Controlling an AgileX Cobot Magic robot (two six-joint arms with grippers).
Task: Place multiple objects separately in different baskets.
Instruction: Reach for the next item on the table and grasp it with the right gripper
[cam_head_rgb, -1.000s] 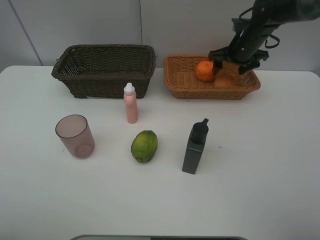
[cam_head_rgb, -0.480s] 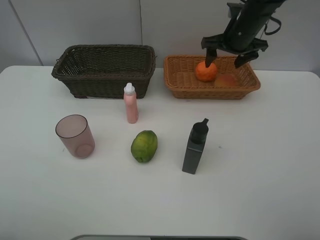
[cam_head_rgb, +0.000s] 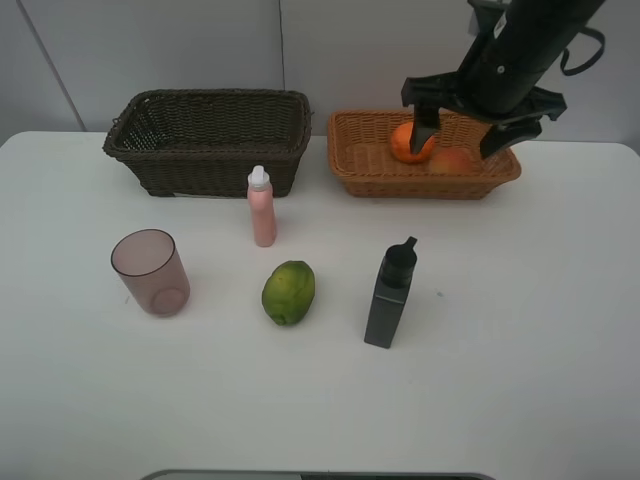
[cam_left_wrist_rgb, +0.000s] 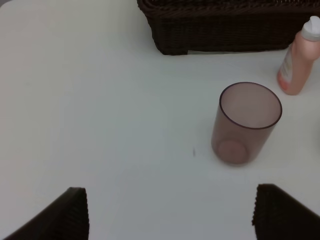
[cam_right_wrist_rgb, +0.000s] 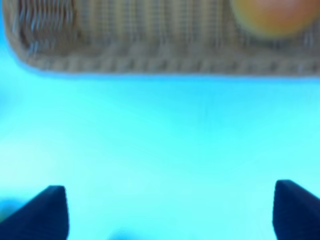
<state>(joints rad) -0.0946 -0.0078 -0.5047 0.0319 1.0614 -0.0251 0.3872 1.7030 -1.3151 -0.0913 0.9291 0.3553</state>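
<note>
The orange (cam_head_rgb: 408, 143) and the red-yellow peach-like fruit (cam_head_rgb: 452, 158) lie in the shallow orange-tan basket (cam_head_rgb: 430, 186). My right gripper (cam_head_rgb: 457, 140) hangs open and empty above that basket's front part. In the right wrist view, the gripper (cam_right_wrist_rgb: 172, 215) is open; the basket (cam_right_wrist_rgb: 150, 35) and one blurred orange-coloured fruit (cam_right_wrist_rgb: 272, 15) show beyond it. On the table stand the pink bottle (cam_head_rgb: 262, 208), mauve cup (cam_head_rgb: 150, 272), green fruit (cam_head_rgb: 289, 292) and dark bottle (cam_head_rgb: 390, 295). My left gripper (cam_left_wrist_rgb: 175, 220) is open, short of the cup (cam_left_wrist_rgb: 246, 122).
The deeper dark brown basket (cam_head_rgb: 208, 140) stands at the back left with nothing visible inside; it also shows in the left wrist view (cam_left_wrist_rgb: 225, 30) behind the pink bottle (cam_left_wrist_rgb: 299, 65). The white table's front edge runs along the bottom.
My right gripper has risen from beside the orange and shifted toward the table's front, still open. The orange and peach stay in the tan basket.
</note>
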